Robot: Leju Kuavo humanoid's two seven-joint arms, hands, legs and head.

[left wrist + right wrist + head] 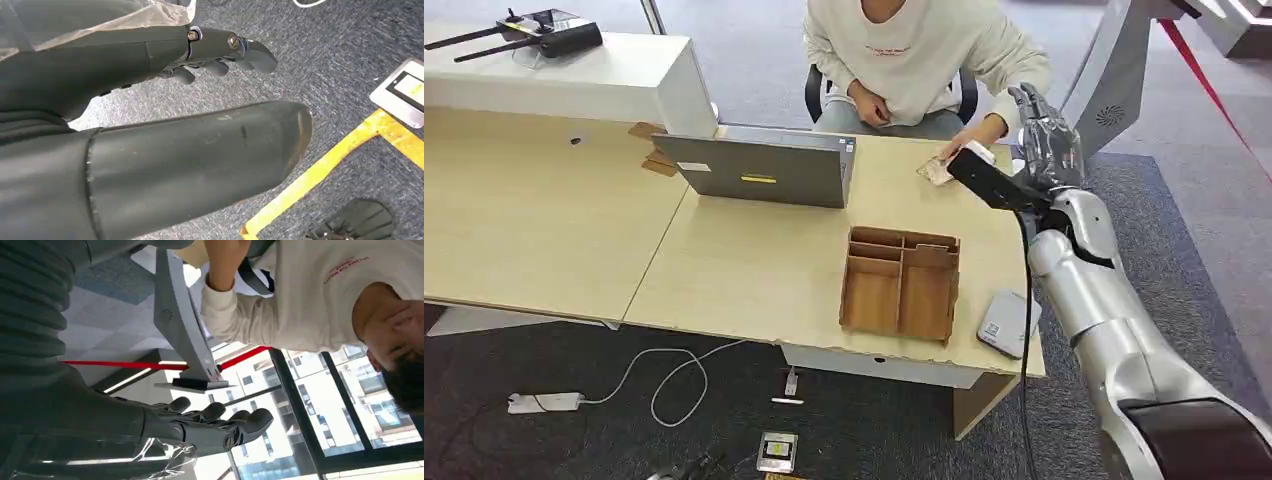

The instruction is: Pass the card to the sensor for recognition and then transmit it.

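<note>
Left hand (220, 55) hangs over the floor carpet, fingers open and extended, holding nothing. Laptop (759, 170) sits mid-counter; wooden organiser (901, 283) stands right of it, with the grey sensor (1007, 323) near the counter's (554, 230) front right edge. The card (935, 171) lies at the far edge, under the seated person's hand (956, 150). Right hand (1048, 135) is raised beside it, fingers extended and apart, empty. Judgement: handover stage; next move requires taking the card, then carrying it to the sensor.
</note>
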